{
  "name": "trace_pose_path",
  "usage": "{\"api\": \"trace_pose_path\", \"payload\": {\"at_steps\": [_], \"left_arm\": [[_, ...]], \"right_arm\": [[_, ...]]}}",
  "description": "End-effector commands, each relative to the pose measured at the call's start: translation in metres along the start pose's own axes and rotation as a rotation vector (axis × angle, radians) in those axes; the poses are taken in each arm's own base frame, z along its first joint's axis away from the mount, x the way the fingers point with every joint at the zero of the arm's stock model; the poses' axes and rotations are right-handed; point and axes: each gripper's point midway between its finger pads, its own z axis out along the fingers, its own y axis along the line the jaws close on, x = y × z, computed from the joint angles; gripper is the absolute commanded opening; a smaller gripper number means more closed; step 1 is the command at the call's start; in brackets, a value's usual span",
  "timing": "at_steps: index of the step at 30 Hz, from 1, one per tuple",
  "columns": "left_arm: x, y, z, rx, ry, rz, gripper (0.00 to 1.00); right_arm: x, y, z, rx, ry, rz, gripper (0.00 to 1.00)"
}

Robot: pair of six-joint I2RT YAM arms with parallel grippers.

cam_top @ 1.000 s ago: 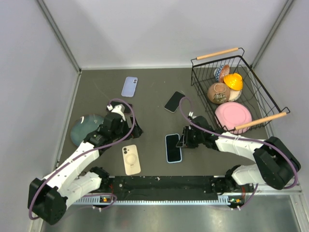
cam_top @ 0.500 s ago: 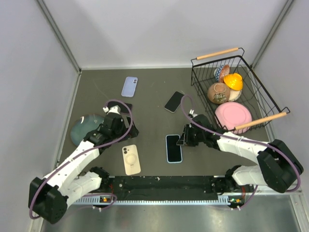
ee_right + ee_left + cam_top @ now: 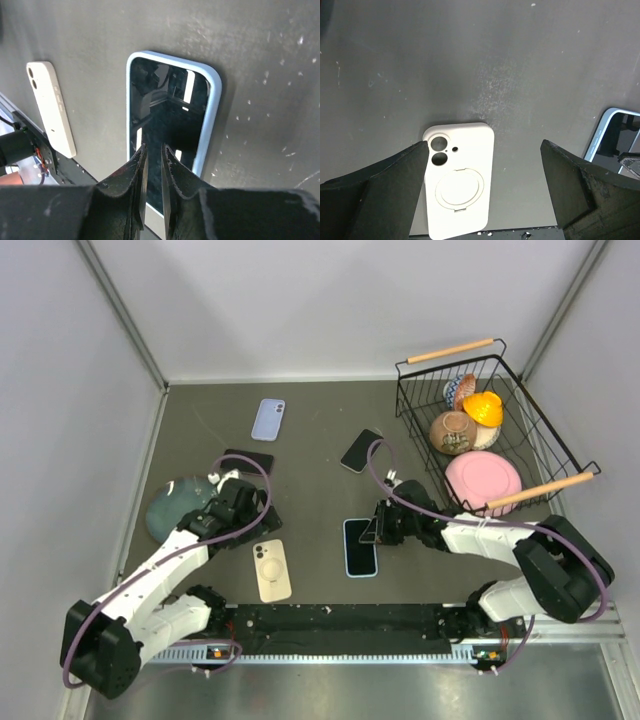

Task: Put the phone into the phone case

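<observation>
A black phone sits face up in a light-blue case point(image 3: 359, 546) near the front middle of the table. My right gripper point(image 3: 373, 532) is shut, its tips low over the phone's right part; in the right wrist view the tips point(image 3: 152, 148) hang over the dark screen point(image 3: 170, 115), and contact is unclear. A cream case point(image 3: 272, 570) with a ring lies back up to the left. My left gripper point(image 3: 260, 518) is open and empty, just behind it; the left wrist view shows the cream case point(image 3: 457, 192) between my wide jaws point(image 3: 482, 145).
A black phone point(image 3: 361, 450) and another point(image 3: 247, 461) lie farther back, with a lilac case point(image 3: 267, 419) behind. A teal bowl point(image 3: 170, 508) sits upside down beside the left arm. A wire basket point(image 3: 520, 380) with dishes stands at the right.
My left arm has drawn back toward the near left, uncovering the black phone behind it. My right gripper has barely moved and stays over the blue-cased phone.
</observation>
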Motion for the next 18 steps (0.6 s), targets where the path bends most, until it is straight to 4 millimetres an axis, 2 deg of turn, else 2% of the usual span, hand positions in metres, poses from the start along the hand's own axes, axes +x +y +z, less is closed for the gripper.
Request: {"api": "trace_pose_path", "payload": {"at_steps": [1,8,14,17,18], "left_arm": [[0.012,0.008,0.006,-0.035,0.046,-0.034,0.99],[0.036,0.029,0.017,-0.161,0.163,-0.009,0.99],[0.046,0.033,0.018,-0.199,0.177,0.039,0.99],[0.050,0.033,0.019,-0.205,0.185,0.060,0.99],[0.051,0.032,0.020,-0.204,0.191,0.066,0.99]], "right_arm": [[0.005,-0.004,0.004,0.003,-0.009,0.005,0.15],[0.010,-0.022,0.003,0.079,-0.006,0.004,0.21],[0.002,-0.005,-0.005,0.019,-0.041,-0.009,0.24],[-0.008,0.011,-0.015,-0.025,-0.076,-0.027,0.37],[-0.011,0.014,-0.018,-0.035,-0.086,-0.033,0.45]]}}
